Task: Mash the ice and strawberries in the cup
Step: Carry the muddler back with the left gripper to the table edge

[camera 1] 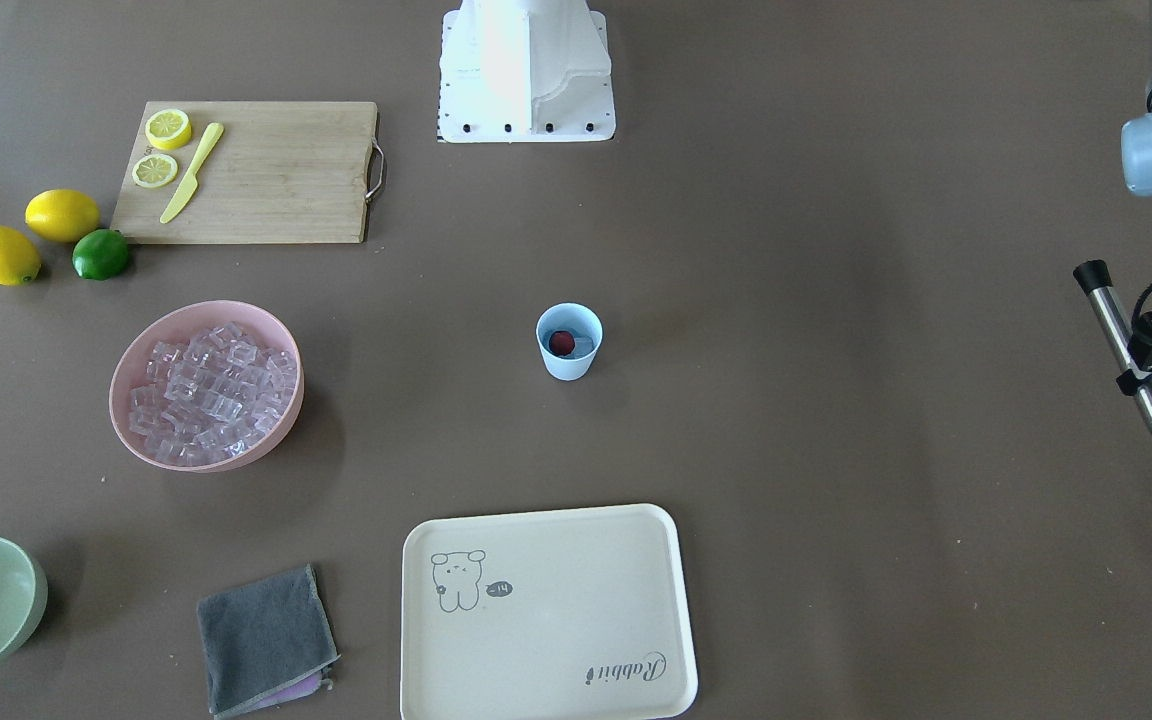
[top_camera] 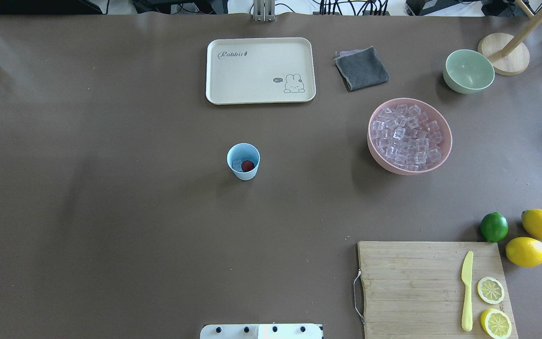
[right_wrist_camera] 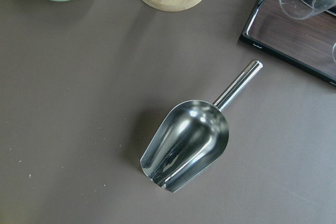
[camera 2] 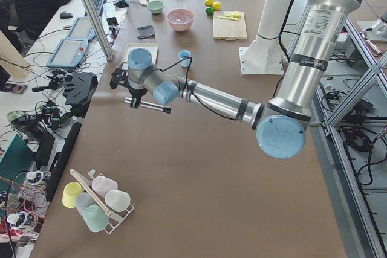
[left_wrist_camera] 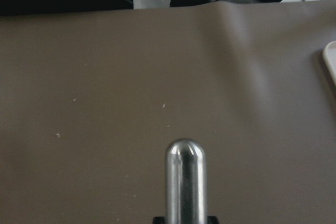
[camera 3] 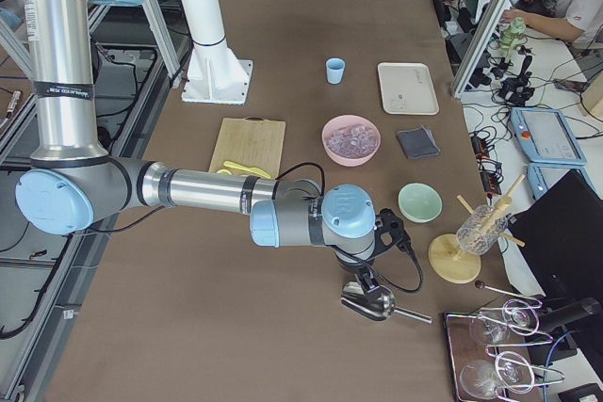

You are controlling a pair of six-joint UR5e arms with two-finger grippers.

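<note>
The light-blue cup (camera 1: 569,362) stands near the table's middle; it also shows in the overhead view (top_camera: 243,173). Inside it lie a red strawberry (top_camera: 248,165) and a clear piece of ice (top_camera: 236,164). More ice (camera 1: 208,385) fills the pink bowl (camera 1: 136,425). My left gripper (camera 1: 1139,368) is shut on a steel muddler (camera 1: 1116,330) with a black cap, held above the table far off to the cup's side. The muddler's rounded end shows in the left wrist view (left_wrist_camera: 185,177). My right gripper (camera 3: 366,275) hovers over a steel scoop (right_wrist_camera: 184,148) lying on the table; I cannot tell whether it is open or shut.
A cream tray (top_camera: 260,70), a grey cloth (top_camera: 361,68) and a pale green bowl (top_camera: 468,70) lie at the far side. A cutting board (top_camera: 412,287) holds lemon slices and a yellow knife (top_camera: 467,289). Two lemons and a lime (top_camera: 494,226) sit beside it.
</note>
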